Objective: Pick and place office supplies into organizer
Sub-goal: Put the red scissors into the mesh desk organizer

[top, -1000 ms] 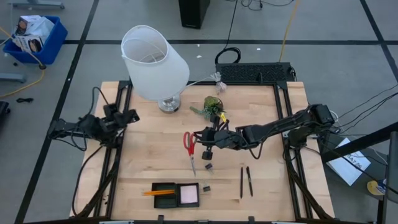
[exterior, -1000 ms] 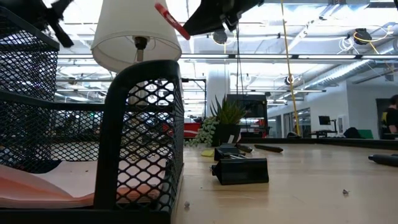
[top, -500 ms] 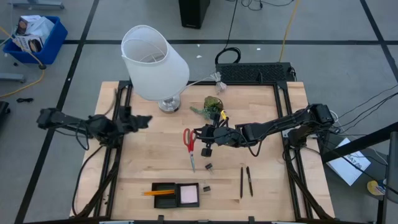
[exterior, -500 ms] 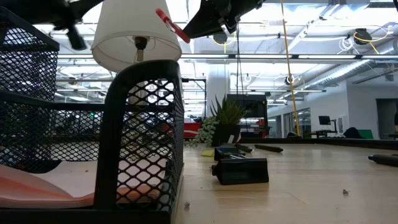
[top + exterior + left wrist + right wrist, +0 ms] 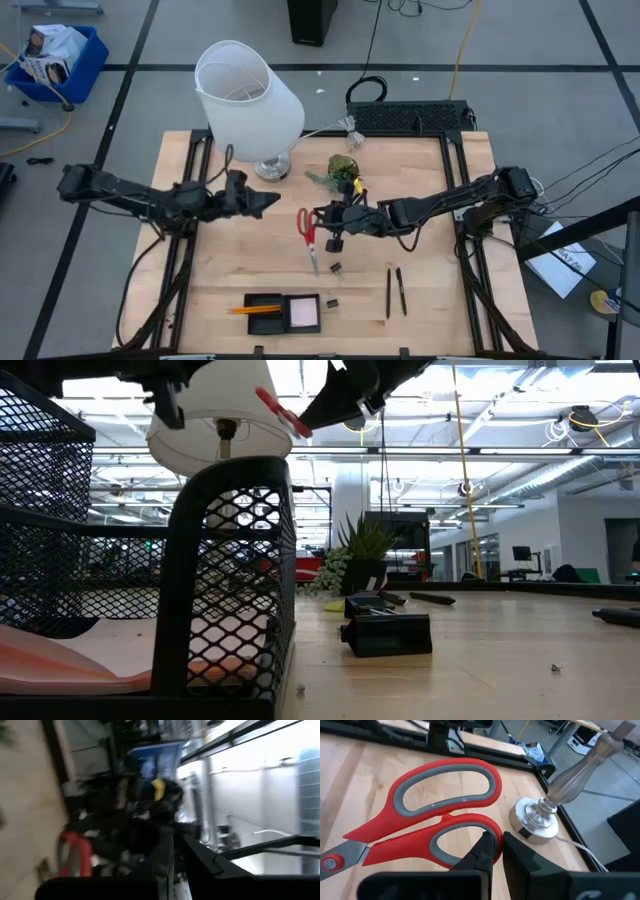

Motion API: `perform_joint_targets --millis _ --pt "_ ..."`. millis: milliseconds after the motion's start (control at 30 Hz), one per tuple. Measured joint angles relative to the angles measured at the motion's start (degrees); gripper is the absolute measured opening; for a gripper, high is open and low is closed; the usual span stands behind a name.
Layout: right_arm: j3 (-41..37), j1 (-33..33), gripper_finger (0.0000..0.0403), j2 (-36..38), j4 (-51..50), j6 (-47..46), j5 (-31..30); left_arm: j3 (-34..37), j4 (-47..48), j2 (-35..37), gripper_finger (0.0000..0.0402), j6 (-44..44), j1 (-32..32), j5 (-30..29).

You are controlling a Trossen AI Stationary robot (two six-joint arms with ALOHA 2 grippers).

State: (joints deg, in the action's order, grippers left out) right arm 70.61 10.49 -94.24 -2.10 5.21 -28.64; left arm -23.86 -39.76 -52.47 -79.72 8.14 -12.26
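High view is showing me the whole wooden table, and I am judging that the scissors step is in hand. The right gripper is holding the red-handled scissors by one handle loop, near the middle of the table; in the right wrist view its fingers are closing on the rim of the lower loop. In the low view the red handle is showing high above the table, so I am thinking the scissors are lifted, at least at the handle end. The left gripper is reaching toward the same place, just beside the handles, with its fingers together. The organizer is lying at the near edge of the table, well apart from the scissors, with the pink sticky-note pad and the orange pencils already in it.

For the next move I am expecting a carry toward the organizer and a careful lowering, since the scissors are long against its compartments. Two arms are working close together, so a collision is my worry.

Around, the white lamp is standing behind the left arm, the plant is near the right gripper, two black pens are waiting on the table to the right of scissors and organizer, and small black clips are nearer to them.
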Motion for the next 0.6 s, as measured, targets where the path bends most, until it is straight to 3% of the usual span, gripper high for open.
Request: perform_joint_targets --millis 233,467,600 --pt "0.00 0.00 0.0018 0.02 -0.86 0.00 -0.25 0.00 8.53 -0.07 0.0063 -1.91 1.38 0.11" --pt "0.00 -0.40 0.0018 0.02 -3.00 0.07 -0.14 0.00 15.02 -0.10 0.0162 -1.74 3.83 -4.28" --pt "0.00 -0.37 0.0018 0.03 -2.90 -0.14 0.08 0.02 12.69 -3.50 0.0207 -4.04 4.95 -4.73"
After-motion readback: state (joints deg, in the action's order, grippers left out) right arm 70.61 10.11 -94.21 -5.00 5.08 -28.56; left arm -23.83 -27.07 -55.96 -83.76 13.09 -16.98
